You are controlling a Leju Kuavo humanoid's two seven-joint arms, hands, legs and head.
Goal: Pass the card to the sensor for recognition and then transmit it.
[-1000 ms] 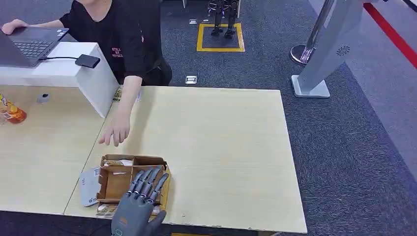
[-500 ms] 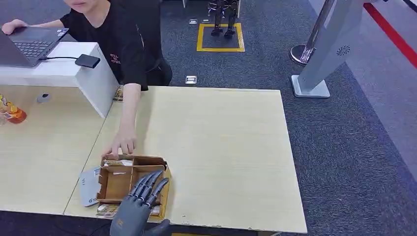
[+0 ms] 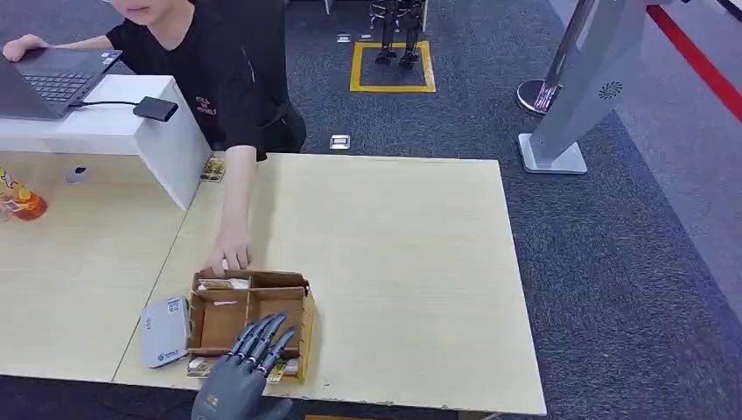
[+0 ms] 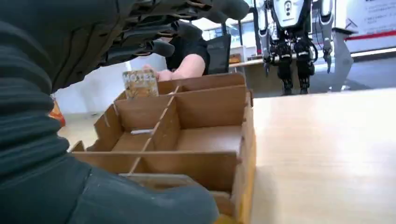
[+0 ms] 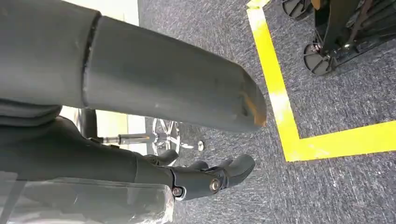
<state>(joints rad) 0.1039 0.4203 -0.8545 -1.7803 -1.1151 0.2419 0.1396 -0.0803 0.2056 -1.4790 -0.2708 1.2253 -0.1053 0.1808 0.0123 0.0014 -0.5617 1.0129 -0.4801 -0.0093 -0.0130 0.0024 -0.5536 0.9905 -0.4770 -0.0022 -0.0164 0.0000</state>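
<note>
pale wooden table (image 3: 394, 262) stands on grey carpet (image 3: 612, 262).

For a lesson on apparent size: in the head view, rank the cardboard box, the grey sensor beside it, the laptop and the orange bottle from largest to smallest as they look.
1. Cardboard box
2. Laptop, cut by the picture edge, so unsure against the box
3. Grey sensor
4. Orange bottle

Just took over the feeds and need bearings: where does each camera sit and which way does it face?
Head view: high on the body, looking down at the table; left robot hand over the cardboard box.
Left wrist view: behind that robot hand, facing across the box.
Right wrist view: on the hanging arm, facing carpet; right robot hand.
Head and left wrist views share the box.
</note>
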